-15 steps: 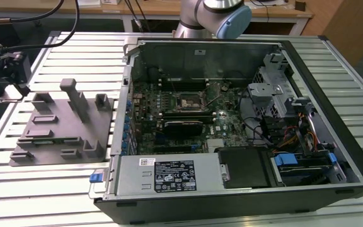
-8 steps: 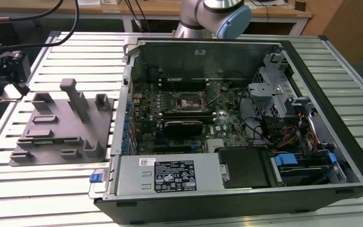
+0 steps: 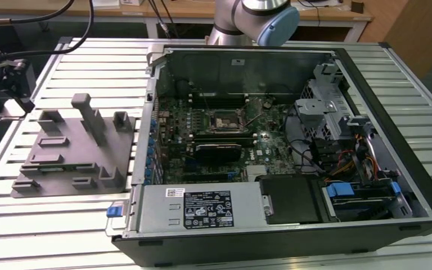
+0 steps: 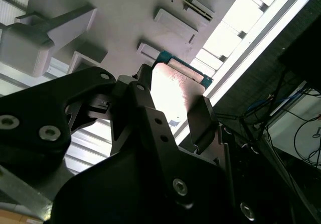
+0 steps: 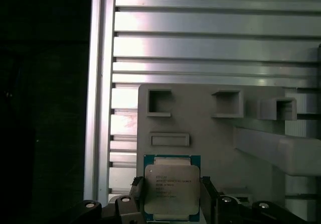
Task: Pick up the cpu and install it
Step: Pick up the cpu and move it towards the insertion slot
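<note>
In the second wrist view our tool (image 4: pixel 173 101) is closed to the width of the cpu (image 5: pixel 172 186), with one finger on each of two opposite edges. In the first wrist view the chip hangs over the grey fixture (image 5: pixel 210 138) and the slatted table (image 5: pixel 200 43). We judge it light, stiff and thin, with a smooth lid and a probably delicate underside, so the board's edges suit gripping. The lid bears lines of dark print. In the exterior view, a black-and-white label (image 3: pixel 208 208) sits on the computer's power supply.
</note>
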Motion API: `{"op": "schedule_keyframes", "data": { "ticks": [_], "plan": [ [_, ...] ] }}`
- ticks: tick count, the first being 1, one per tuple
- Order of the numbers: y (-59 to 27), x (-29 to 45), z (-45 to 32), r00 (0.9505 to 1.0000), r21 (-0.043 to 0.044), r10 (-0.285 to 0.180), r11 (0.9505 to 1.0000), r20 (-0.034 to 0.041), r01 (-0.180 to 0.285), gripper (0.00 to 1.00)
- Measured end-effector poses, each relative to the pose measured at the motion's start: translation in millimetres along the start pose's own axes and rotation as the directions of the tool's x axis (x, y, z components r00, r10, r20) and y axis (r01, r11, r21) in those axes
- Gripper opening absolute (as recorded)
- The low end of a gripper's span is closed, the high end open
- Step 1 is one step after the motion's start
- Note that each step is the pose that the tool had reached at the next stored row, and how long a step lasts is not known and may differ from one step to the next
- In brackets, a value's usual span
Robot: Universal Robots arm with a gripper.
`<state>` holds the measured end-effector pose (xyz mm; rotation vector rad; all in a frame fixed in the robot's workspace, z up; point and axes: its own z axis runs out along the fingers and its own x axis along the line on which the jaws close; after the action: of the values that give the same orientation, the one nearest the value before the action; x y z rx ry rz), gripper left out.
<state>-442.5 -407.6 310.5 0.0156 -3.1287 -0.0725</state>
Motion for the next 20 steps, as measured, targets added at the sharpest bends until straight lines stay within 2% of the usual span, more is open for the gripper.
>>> {"op": "schedule_keyframes", "data": {
  "ticks": [8,20],
  "plan": [
    [0.2,0.1,-4.1,1.0000,-0.0015,0.000,1.0000,-0.0001,0.000,0.53],
    [0.9,0.2,-18.5,1.0000,-0.0040,0.000,1.0000,0.0000,0.000,0.53]
  ]
}}
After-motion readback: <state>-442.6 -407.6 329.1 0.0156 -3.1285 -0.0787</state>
